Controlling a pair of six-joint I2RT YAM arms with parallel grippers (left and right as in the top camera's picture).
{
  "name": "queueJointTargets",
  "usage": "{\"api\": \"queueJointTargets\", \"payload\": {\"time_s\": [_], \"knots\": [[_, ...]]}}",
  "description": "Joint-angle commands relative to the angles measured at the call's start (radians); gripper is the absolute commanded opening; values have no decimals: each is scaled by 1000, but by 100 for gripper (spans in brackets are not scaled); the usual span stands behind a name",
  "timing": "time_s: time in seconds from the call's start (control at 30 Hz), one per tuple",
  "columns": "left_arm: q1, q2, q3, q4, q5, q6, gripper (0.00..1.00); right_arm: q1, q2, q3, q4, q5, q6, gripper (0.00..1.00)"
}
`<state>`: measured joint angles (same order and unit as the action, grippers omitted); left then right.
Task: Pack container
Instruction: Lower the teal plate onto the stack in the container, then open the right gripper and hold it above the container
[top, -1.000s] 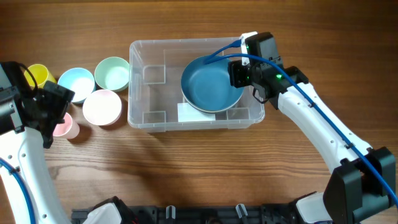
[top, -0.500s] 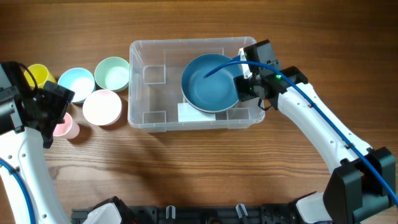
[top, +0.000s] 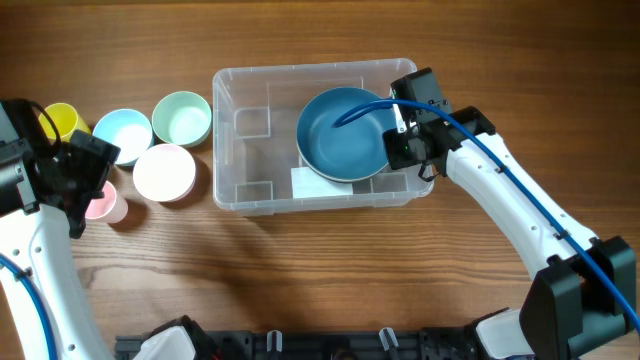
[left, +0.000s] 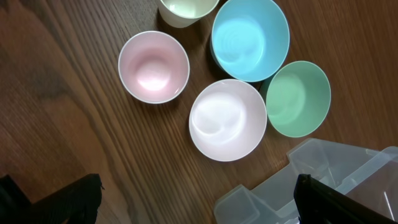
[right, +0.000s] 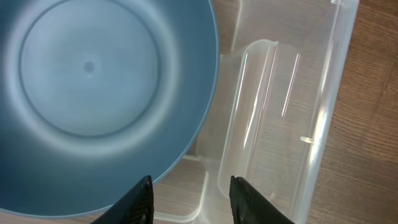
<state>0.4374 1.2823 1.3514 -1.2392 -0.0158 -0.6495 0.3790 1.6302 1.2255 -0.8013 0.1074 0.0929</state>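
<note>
At the far left of the overhead view the left gripper (top: 78, 172) hangs over the wooden table (top: 300, 270), fingers spread wide and holding nothing. Just beside it sits a cluster of small dishes: a yellow cup (top: 60, 120) at the upper left, a pink cup (top: 105, 203) below it, then a light blue bowl (top: 122, 133), a white bowl (top: 164, 172) and a pale green bowl (top: 182, 118), all upright and close together. The container (top: 214, 130) stands in the middle of the frame, right of the green bowl. A big dark blue bowl (top: 345, 135) rests inside its right half, partly covering a white label (top: 310, 182). The right gripper (top: 410, 150) reaches down inside the container's right end, just beside the blue bowl's rim. In its wrist view the fingers (right: 140, 199) stand apart with nothing pinched between them.
</note>
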Motion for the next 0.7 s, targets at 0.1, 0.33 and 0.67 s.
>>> {"api": "queueJointTargets", "payload": {"time_s": [0.1, 0.33, 0.67], "knots": [[5, -16, 16, 0, 8, -13, 100, -3, -7, 5, -16, 50, 34, 19], [5, -16, 16, 0, 8, -13, 100, -3, -7, 5, -57, 50, 67, 4], [5, -16, 16, 0, 8, -13, 100, -3, -36, 5, -125, 4, 71, 4]]}}
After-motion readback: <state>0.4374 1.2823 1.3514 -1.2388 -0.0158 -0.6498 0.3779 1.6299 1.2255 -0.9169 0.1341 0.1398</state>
